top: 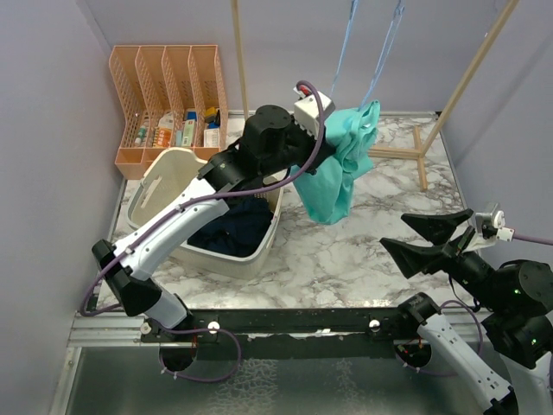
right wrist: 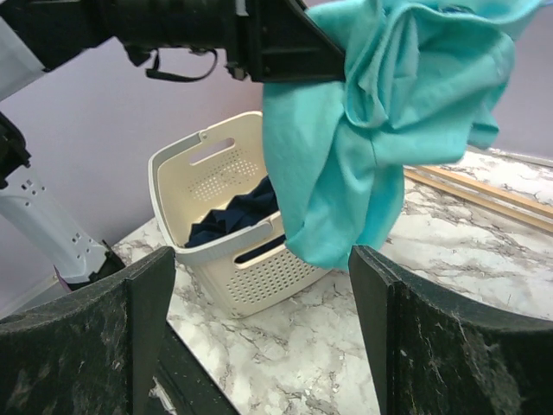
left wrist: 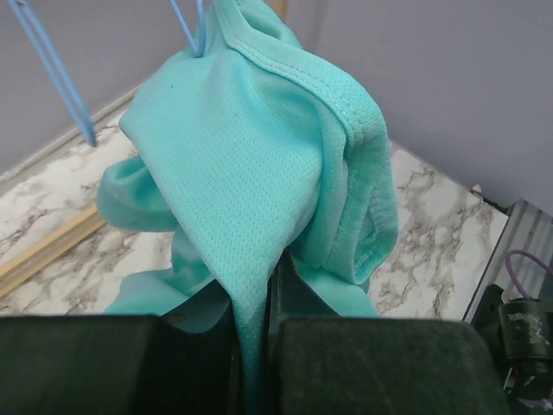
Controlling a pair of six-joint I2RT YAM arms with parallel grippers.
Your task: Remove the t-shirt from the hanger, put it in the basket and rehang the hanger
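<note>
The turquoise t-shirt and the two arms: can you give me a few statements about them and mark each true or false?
1. The left gripper is clamped on the turquoise t-shirt. True.
2. The right gripper grips the shirt too. False: it is open, empty and apart from the shirt.
3. The cream laundry basket is empty. False: a dark blue garment lies in it.
4. The blue hanger has wires running up from the shirt's top. True.

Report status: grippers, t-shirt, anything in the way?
Left gripper shut on t-shirt. Right gripper open, apart. T-shirt hangs on blue hanger. Nothing blocks.
</note>
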